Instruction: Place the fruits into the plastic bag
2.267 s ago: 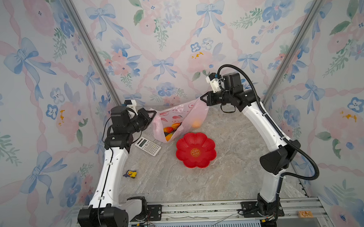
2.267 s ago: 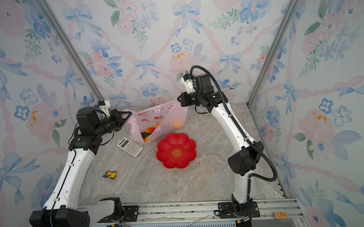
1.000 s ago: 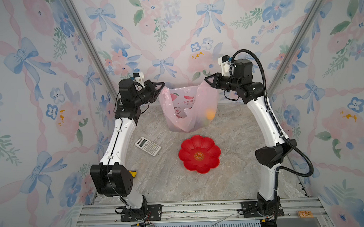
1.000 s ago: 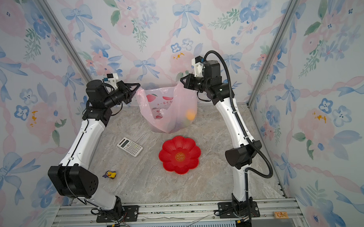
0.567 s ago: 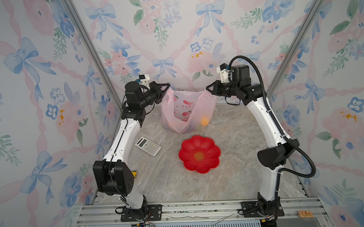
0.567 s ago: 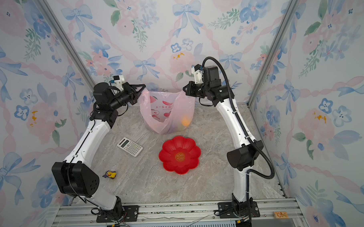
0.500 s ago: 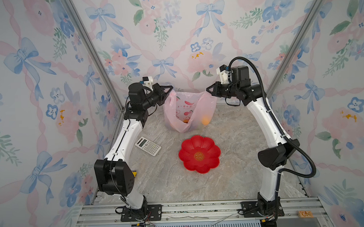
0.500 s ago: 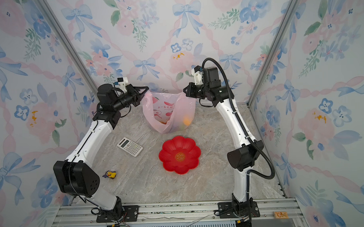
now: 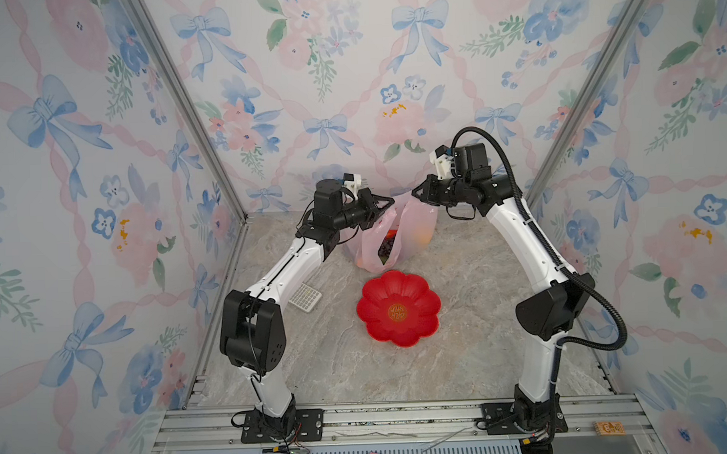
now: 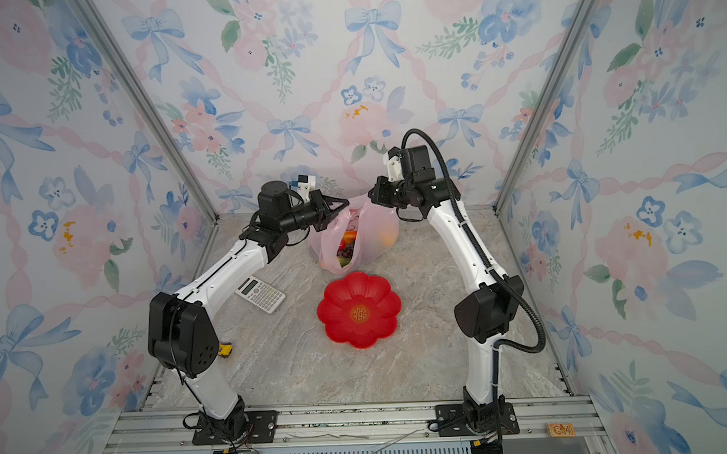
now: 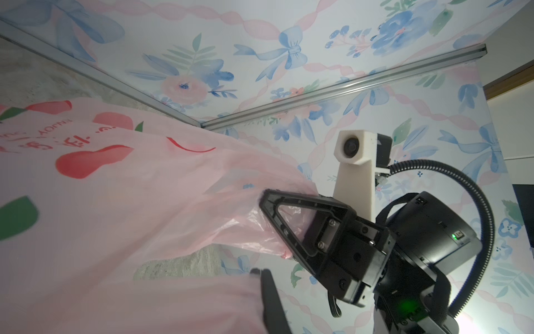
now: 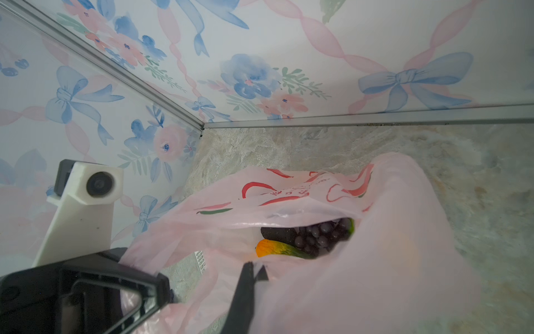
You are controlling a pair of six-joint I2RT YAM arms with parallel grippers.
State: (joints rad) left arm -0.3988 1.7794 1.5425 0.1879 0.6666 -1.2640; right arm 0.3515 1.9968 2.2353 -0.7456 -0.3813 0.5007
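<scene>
The left gripper point(image 9: 388, 202) is pinched shut on one handle of the plastic bag point(image 9: 420, 220), and it has swung a long way in. A second ago it held that handle well out to the left, with the bag's mouth stretched wide. Now the bag hangs between the two arms as a narrow pouch at the back of the table point(image 9: 337, 362). Its bottom seems to be down on the marble just behind the red plate point(image 9: 368, 294). The right gripper point(image 9: 414, 191) is clamped on the other handle and has stayed nearly in place, so the two sets of tips now stand near each other above the bag. I take that as the mouth being drawn together after filling, which would put the task all but at its end.

The right wrist view looks down into the bag and shows the fruits point(image 12: 306, 240) piled at the bottom. There is a blackish oval point(image 12: 277, 232), an orange-and-green mango point(image 12: 274, 249), and the dark grape bunch point(image 12: 320, 234) with a sliver of green beyond it. In both top views an orange round one point(image 9: 422, 236) glows through the film on the bag's right side.

Out on the table, the calculator point(image 10: 260, 295) lies to the left. The red plate is bare, and I can see no fruit left anywhere on the marble.
</scene>
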